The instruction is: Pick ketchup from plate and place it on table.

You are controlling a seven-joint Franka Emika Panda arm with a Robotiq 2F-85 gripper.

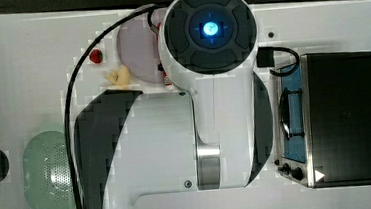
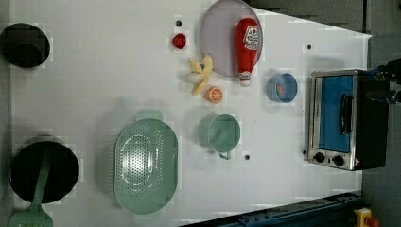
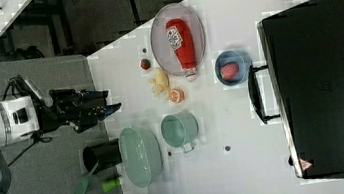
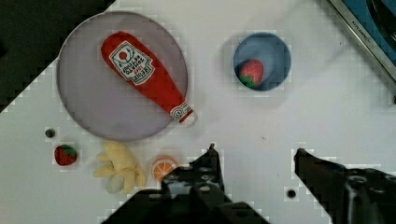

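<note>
The ketchup (image 4: pixel 144 73), a red bottle with a white label, lies flat on the lilac-grey plate (image 4: pixel 93 109), its white cap poking over the rim. The left view shows the same ketchup (image 2: pixel 248 45) on the plate (image 2: pixel 217 33), near the white table's (image 2: pixel 94 85) far edge. My gripper (image 4: pixel 256 151) hangs open high above the table with nothing between its fingers, and the ketchup lies well off to one side of it. In the right view the gripper (image 3: pixel 110 106) sits on the arm at the right view's left, away from the ketchup (image 3: pixel 180 40).
Beside the plate lie a strawberry (image 2: pixel 178 41), a banana (image 2: pixel 201 74) and an orange slice (image 2: pixel 213 94). A blue bowl (image 2: pixel 281 87) holds another strawberry. A green mug (image 2: pixel 220 132), a green basket (image 2: pixel 145 163), a toaster oven (image 2: pixel 340 118) and a black pot (image 2: pixel 42 170) stand around.
</note>
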